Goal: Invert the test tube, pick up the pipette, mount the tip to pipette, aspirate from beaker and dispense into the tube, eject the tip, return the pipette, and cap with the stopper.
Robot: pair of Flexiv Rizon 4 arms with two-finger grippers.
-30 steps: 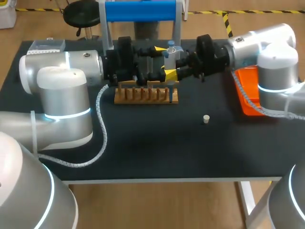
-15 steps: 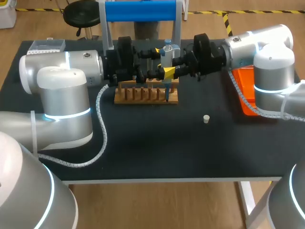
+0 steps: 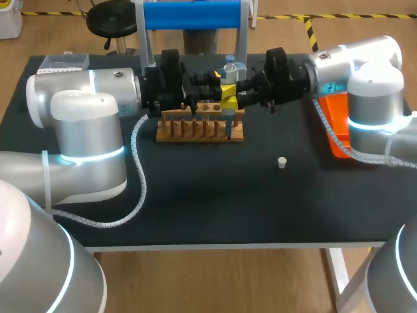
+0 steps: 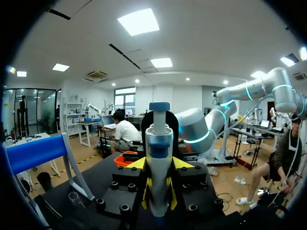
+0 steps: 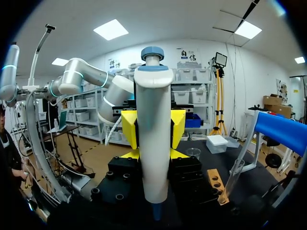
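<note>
While both arms meet at the far middle of the table, the white pipette with a blue plunger cap [image 3: 230, 70] stands upright between them, over the right end of the slotted wooden rack [image 3: 195, 130].

- Right gripper [image 3: 228, 98]: yellow tips clamped on the pipette's body from two sides.
- Left gripper [image 3: 218, 88]: drawn up against the pipette from the left. It has a grip on it.
- A blue tip [image 5: 156, 211] shows at the pipette's lower end.
- Right wrist view: the clear glass test tube [image 5: 234, 175] stands in a hole near the rack's middle, beside and below the pipette, not under it.
- The small pale stopper [image 3: 281, 162] lies loose on the black table [image 3: 195, 195], nearer and to the right, well apart from the rack.

Judgement: the step looks like a two-arm hold or hand-over of the pipette, ahead of work at the tube.

To do it well:
- One grip should be firm before the other lets go.
- The pipette should stay vertical so nothing runs back into the barrel.
- The second hold belongs on the body, below the plunger cap, leaving plunger and ejector free.
- The tip is best kept off the rack's wood.
- Any lowering should line up with the tube's mouth rather than the rack hole.
</note>
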